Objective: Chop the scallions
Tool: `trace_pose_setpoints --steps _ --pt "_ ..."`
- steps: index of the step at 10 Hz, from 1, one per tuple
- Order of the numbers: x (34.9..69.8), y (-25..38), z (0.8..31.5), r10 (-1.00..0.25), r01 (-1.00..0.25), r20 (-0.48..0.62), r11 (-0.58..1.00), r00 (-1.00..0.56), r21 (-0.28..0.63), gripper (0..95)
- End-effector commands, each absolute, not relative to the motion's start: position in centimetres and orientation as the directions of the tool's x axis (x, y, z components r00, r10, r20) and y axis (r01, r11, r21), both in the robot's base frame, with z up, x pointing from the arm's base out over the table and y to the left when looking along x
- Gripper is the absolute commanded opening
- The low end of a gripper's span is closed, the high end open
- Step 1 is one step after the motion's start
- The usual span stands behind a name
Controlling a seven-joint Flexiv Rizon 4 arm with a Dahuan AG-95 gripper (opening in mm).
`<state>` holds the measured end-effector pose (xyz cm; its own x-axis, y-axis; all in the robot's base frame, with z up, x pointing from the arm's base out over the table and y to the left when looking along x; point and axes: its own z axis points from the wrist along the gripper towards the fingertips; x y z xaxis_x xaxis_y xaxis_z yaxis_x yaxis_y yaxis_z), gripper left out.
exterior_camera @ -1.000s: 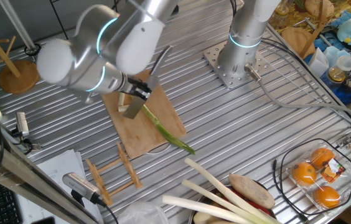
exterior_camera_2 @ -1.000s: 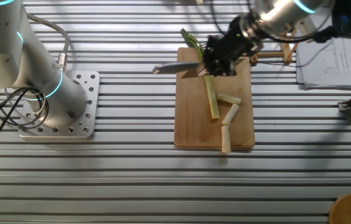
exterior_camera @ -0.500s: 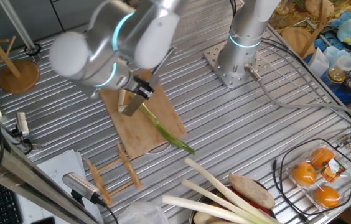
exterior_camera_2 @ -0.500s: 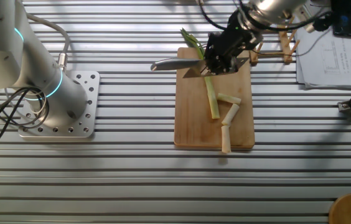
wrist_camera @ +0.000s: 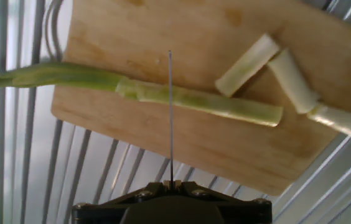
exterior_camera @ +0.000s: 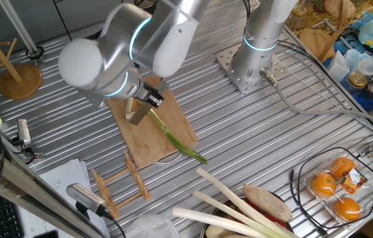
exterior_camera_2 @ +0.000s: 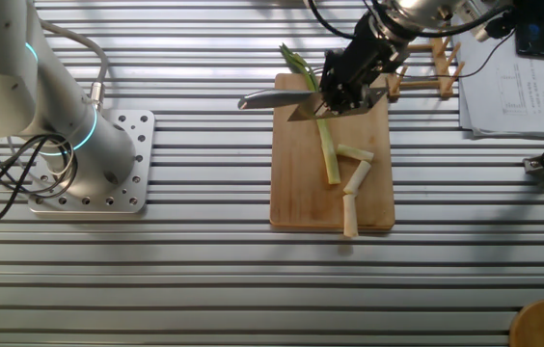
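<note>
One big silver arm [exterior_camera: 117, 56] reached over the ribbed metal desk [exterior_camera_2: 204, 270] and blocked part of the wooden board [exterior_camera_2: 301, 193] in one fixed view. A second arm base [exterior_camera_2: 69, 145] stood bolted to the desk, well apart from the board. The board lay flat, with a small wooden rack [exterior_camera: 117, 185] just beside one end. Papers [exterior_camera_2: 513, 87] lay past the rack. Near the desk edge sat pale thick stalks [exterior_camera: 233, 198], a bag of oranges [exterior_camera: 335, 188] and a wooden stand [exterior_camera: 18, 79].

The fingers [exterior_camera_2: 349, 77] were clamped on a knife [exterior_camera_2: 277, 99], whose blade stuck out sideways over the board's end. In the hand view the blade showed as a thin line [wrist_camera: 170, 118] crossing the long scallion [wrist_camera: 163, 93]; I could not tell if it touched. The scallion lay along the board, its dark green tip hanging off the edge over the desk. Three short pale cut pieces [exterior_camera_2: 354, 188] lay on the board near its cut end.
</note>
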<state>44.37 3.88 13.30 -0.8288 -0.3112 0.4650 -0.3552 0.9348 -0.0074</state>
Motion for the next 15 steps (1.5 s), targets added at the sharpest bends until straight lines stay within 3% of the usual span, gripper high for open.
trace_pose_setpoints --steps 1,3,5,15 --pt "44.5 4.0 13.3 -0.308 -0.315 0.448 0.947 -0.839 0.061 0.0" --pt "44.5 4.0 13.3 -0.259 -0.247 0.467 0.965 -0.846 0.087 0.0" --pt "44.5 4.0 13.3 -0.318 -0.335 0.458 0.941 -0.830 0.047 0.0" --pt "47.0 3.0 10.4 -0.392 -0.415 0.440 0.909 -0.808 0.046 0.0"
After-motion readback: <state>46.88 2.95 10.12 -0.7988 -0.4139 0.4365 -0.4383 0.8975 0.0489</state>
